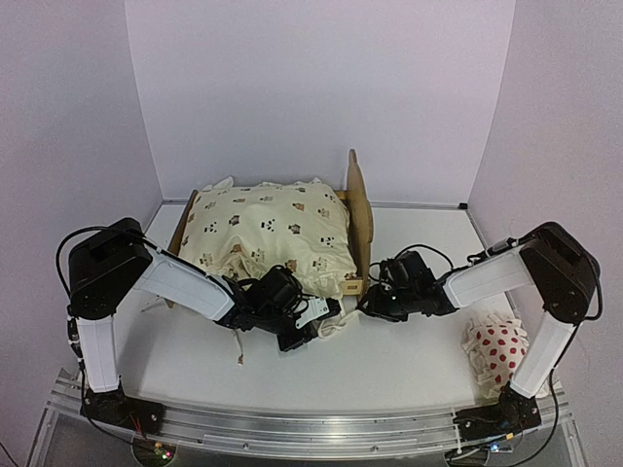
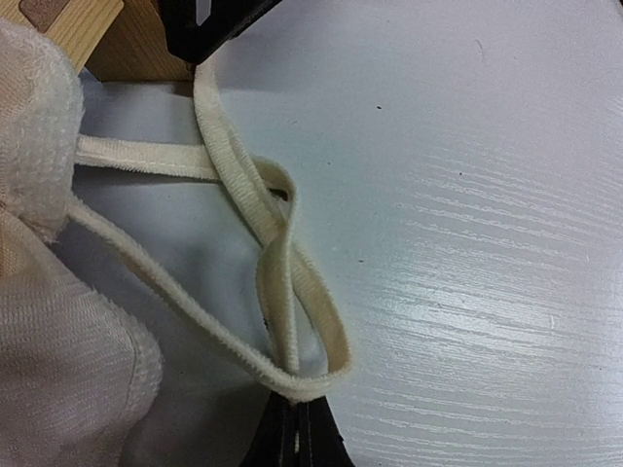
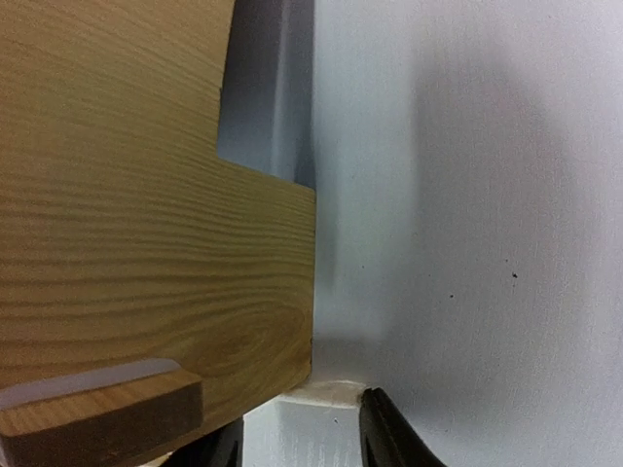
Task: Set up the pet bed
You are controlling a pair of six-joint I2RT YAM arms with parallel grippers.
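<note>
The pet bed (image 1: pixel 359 216), a light plywood frame, stands at mid-table with the cream animal-print cushion (image 1: pixel 268 233) lying in it. My left gripper (image 1: pixel 295 338) sits at the bed's front right corner. In the left wrist view it (image 2: pixel 297 430) is shut on the looped cream tie (image 2: pixel 277 248) of the cushion, which crosses a second strand. My right gripper (image 1: pixel 371 303) is just right of that corner. In the right wrist view its jaws (image 3: pixel 297 443) stand apart beside the bed's wooden end board (image 3: pixel 146 243), and a bit of cream tie (image 3: pixel 326 393) touches one finger (image 3: pixel 387 438).
A small white pillow with red dots (image 1: pixel 497 351) lies at the front right, beside the right arm's base. Another cream tie (image 1: pixel 239 352) trails on the table in front of the left arm. Walls close in the table at the back and on both sides.
</note>
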